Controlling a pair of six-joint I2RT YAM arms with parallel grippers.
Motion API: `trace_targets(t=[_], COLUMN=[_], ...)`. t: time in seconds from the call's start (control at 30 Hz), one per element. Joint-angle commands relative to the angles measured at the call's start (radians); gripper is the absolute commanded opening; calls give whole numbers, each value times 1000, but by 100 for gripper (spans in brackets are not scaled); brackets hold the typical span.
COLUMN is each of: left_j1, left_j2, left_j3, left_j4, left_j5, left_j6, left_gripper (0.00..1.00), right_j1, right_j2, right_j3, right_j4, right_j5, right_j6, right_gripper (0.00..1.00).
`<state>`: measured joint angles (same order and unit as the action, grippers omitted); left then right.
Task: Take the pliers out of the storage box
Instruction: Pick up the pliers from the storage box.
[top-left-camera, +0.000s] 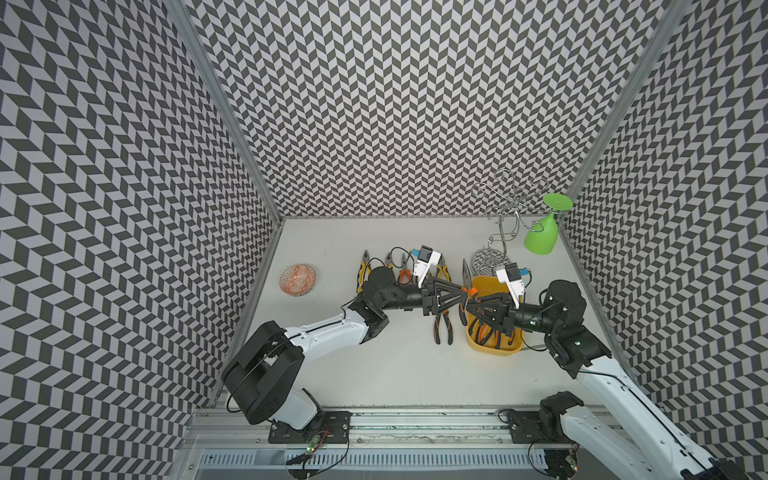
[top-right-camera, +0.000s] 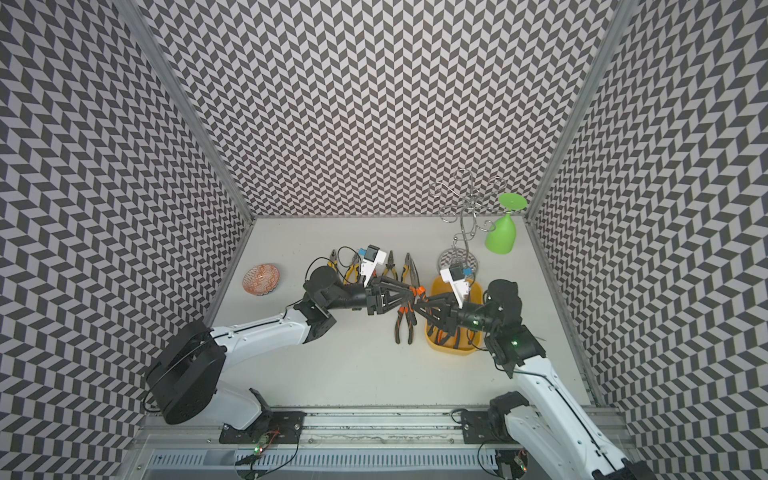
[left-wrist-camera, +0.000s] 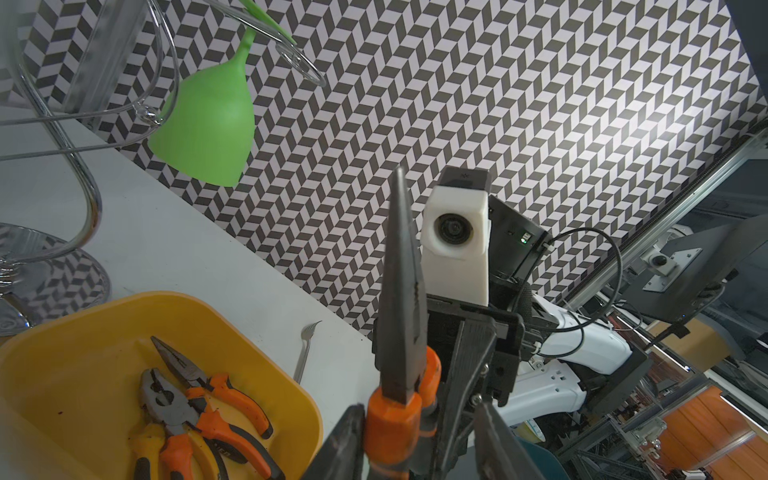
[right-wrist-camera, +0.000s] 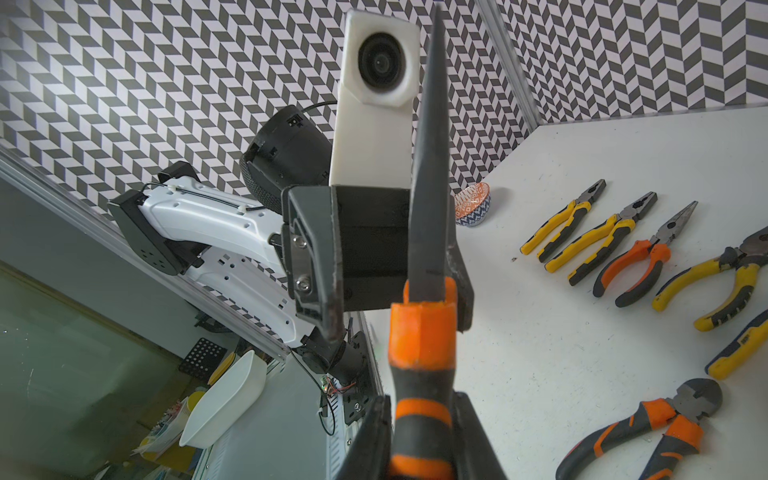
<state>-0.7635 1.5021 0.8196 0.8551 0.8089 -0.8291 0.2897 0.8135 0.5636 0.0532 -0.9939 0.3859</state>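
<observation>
My right jaws are clenched on the black-and-orange handles of the long-nose pliers (right-wrist-camera: 428, 166), whose slim dark nose stands upright. My left jaws stand parted around its orange collar, touching it on one side and clear on the other. This pair hangs in the air by the far left corner of the yellow storage box (top-left-camera: 492, 353), which sits near the right edge of the table (top-left-camera: 395, 374). More pliers (left-wrist-camera: 199, 399), with orange and yellow handles, lie inside the box. Others (right-wrist-camera: 615, 232) lie in a row toward the table's far edge. The held handles' ends are cut off in both wrist views. From above, my arms cover much of the box, so I cannot count how many lie inside.
</observation>
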Motion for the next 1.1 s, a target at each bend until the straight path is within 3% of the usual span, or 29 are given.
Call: trace_targets(t=[0.0, 0.27, 0.5, 0.57, 0.6, 0.73, 0.9, 1.07], left_j1=[-14, -31, -34, -31, -28, -6, 47, 103], left_j2=[16, 53, 68, 68, 67, 46, 0, -45], left_j3=[46, 80, 87, 81, 77, 47, -12, -99], left_j4=[61, 74, 81, 81, 79, 42, -83, -217], left_j5=[46, 67, 64, 60, 59, 39, 33, 44], left_j6=[-5, -24, -41, -42, -42, -36, 15, 77], left_gripper=[45, 41, 19, 3, 0, 0, 0, 0], right_j1=[-1, 0, 2, 1, 1, 2, 11, 32], right_j2=[10, 20, 16, 8, 2, -38, -101, -173], right_j3=[2, -1, 3, 14, 20, 32, 65, 49], right_j4=[84, 82, 33, -13, -41, -142, -292, -293], right_j5=[-33, -54, -39, -14, 5, 87, 243, 359], right_j6=[1, -8, -38, -69, -85, -151, -287, -353], right_gripper=[0, 0, 0, 15, 24, 58, 76, 92])
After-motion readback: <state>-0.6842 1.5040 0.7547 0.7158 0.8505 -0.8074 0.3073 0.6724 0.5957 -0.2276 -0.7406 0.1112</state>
